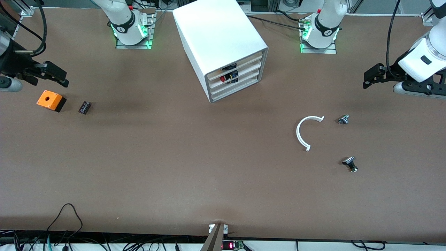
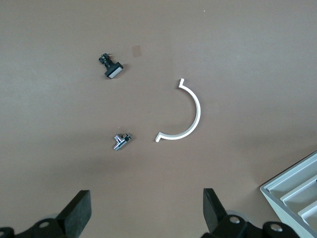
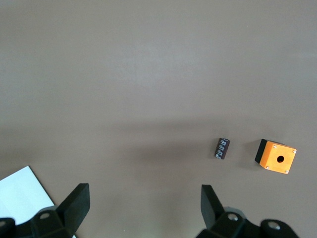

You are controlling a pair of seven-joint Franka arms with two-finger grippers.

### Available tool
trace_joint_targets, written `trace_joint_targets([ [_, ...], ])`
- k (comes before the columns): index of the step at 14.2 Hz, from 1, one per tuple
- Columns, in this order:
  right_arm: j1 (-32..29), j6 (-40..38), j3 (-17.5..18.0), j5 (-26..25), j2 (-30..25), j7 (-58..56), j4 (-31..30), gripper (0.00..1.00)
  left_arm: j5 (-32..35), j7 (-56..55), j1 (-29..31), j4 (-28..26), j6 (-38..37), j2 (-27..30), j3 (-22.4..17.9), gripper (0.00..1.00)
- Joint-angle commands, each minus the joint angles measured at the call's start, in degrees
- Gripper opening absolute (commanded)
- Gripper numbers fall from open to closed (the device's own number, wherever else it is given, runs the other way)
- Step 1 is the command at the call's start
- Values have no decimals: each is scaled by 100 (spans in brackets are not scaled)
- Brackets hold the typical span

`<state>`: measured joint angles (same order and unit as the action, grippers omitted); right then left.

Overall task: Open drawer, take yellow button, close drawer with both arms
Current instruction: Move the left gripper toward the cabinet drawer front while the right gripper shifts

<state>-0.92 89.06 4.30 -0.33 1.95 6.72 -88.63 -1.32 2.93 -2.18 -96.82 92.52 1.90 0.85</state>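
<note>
The white cabinet (image 1: pixel 219 35) stands at the table's middle, near the arms' bases. Its four slim drawers all sit pushed in, and the uppermost drawer (image 1: pixel 249 60) is shut. Through that drawer's front I see the button (image 1: pixel 230 66) as a small dark body; its cap barely shows. My left gripper (image 1: pixel 367 78) (image 2: pixel 146 198) hangs open over the left arm's end of the table, holding nothing. My right gripper (image 1: pixel 59 75) (image 3: pixel 143 191) hangs open over the right arm's end, also holding nothing. Both are well away from the cabinet.
A red-capped button (image 1: pixel 223 79) sits in the second drawer. An orange box with a hole (image 1: pixel 51 100) (image 3: pixel 276 157) and a small black part (image 1: pixel 84 107) (image 3: pixel 222 148) lie under the right gripper. Toward the left arm's end lie a white half ring (image 1: pixel 298 132) (image 2: pixel 197 111), a metal fitting (image 1: pixel 343 119) (image 2: pixel 120 141) and a black switch part (image 1: pixel 350 164) (image 2: pixel 111 67).
</note>
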Motion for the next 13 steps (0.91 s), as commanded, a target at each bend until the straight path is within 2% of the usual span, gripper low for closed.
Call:
trace_joint_targets([
  [1,-57,-56,53,41,200,-74,65,99,-43,163,-10,129,-208,-40,-6,99],
  [11,-14,6,71,67,894,312,-5,99,-96,164,-10,129,-375,-58,-6,99],
  [13,-13,41,71,269,1009,383,-5,99,-471,172,-19,129,-858,-67,38,99],
])
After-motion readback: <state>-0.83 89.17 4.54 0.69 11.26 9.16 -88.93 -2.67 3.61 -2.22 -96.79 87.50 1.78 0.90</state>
